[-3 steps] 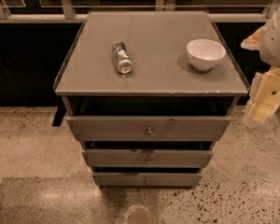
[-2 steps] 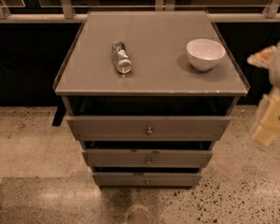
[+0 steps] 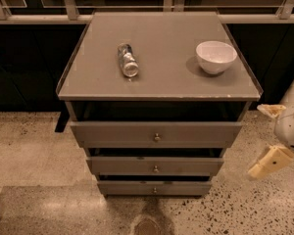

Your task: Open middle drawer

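Observation:
A grey cabinet holds three drawer fronts stacked one below another, each with a small round knob. The middle drawer [image 3: 155, 165] is the medium-sized front, with its knob [image 3: 156, 169] at centre and a dark gap above it. The widest front [image 3: 157, 133] is above it and the narrowest front [image 3: 154, 187] below it. My gripper [image 3: 257, 141] is at the right edge of the view, beside the cabinet's right side and apart from it, at about drawer height. Its two cream fingers [image 3: 270, 161] are spread open and hold nothing.
On the cabinet top [image 3: 161, 43] a clear bottle [image 3: 128, 60] lies on its side at left and a white bowl [image 3: 215, 57] stands at right. A railing and dark wall run behind. Speckled floor [image 3: 34, 151] surrounds the cabinet.
My gripper has moved almost straight down, from beside the cabinet top to beside the drawers. The drawers, bottle and bowl have not moved.

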`<state>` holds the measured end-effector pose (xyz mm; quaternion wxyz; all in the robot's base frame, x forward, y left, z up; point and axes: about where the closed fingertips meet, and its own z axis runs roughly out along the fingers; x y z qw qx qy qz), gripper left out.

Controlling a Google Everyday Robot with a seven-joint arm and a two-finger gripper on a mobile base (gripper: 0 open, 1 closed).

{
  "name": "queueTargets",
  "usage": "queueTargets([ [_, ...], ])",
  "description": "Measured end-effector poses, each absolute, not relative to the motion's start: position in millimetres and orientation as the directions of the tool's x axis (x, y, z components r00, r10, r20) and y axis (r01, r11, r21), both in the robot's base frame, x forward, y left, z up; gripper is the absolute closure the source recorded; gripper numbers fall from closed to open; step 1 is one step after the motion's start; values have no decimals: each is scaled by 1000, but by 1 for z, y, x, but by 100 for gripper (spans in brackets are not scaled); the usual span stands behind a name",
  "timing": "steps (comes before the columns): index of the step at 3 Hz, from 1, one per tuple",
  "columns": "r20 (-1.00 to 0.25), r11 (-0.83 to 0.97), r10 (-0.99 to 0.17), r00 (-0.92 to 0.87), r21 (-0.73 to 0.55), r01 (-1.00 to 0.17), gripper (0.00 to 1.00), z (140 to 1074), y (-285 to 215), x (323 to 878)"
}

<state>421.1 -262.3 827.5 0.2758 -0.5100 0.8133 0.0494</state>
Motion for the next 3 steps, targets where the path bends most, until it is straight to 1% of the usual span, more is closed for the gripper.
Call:
queueTargets([
  [1, -527, 500, -788, -319, -245, -830, 0, 825, -267, 442],
  [2, -560, 561, -752, -347, -269, -783, 0, 826, -266, 420],
  [3, -623, 678, -658, -422, -247, -693, 0, 787, -276, 406],
])
